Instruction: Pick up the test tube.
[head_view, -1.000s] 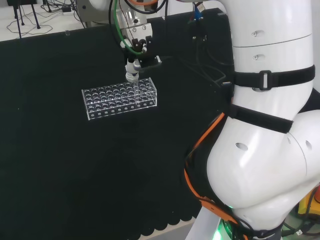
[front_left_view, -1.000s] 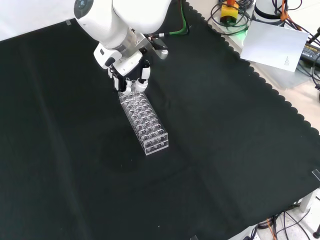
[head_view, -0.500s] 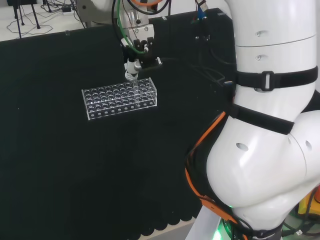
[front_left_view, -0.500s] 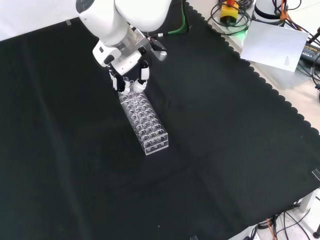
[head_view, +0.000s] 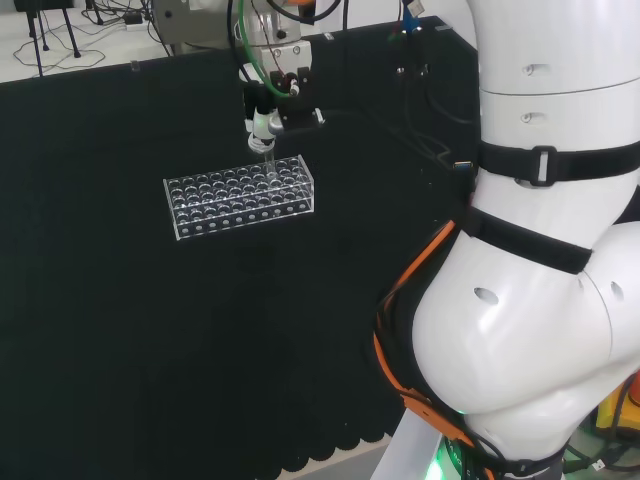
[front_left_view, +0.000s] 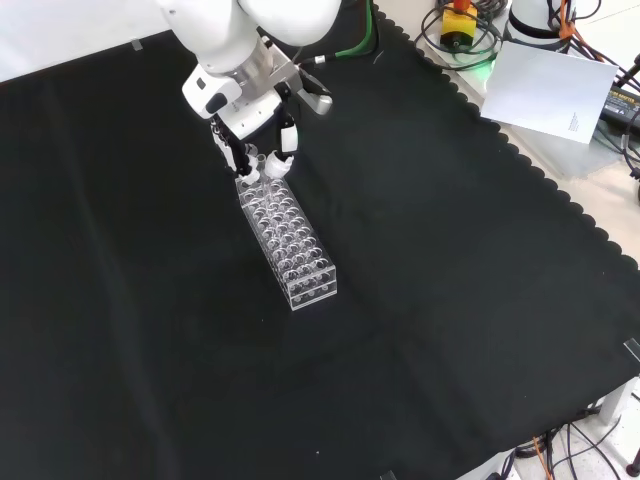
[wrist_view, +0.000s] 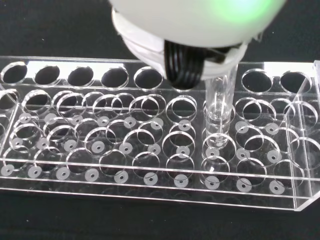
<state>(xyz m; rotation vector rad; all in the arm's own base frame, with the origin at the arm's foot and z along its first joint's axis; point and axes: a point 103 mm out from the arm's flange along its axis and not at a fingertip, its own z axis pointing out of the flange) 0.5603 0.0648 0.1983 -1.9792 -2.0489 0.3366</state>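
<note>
Hand (front_left_view: 262, 150) pinching the tube (wrist_view: 219, 102) upright (partly drawn from its hole) over the far end of the rack (front_left_view: 290, 243), front view.

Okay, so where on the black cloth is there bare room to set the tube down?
Bare cloth lies right of and below the clear plastic tube rack in the front view. It is crowded at the rack's far end, where the hand holds the clear test tube.
</note>
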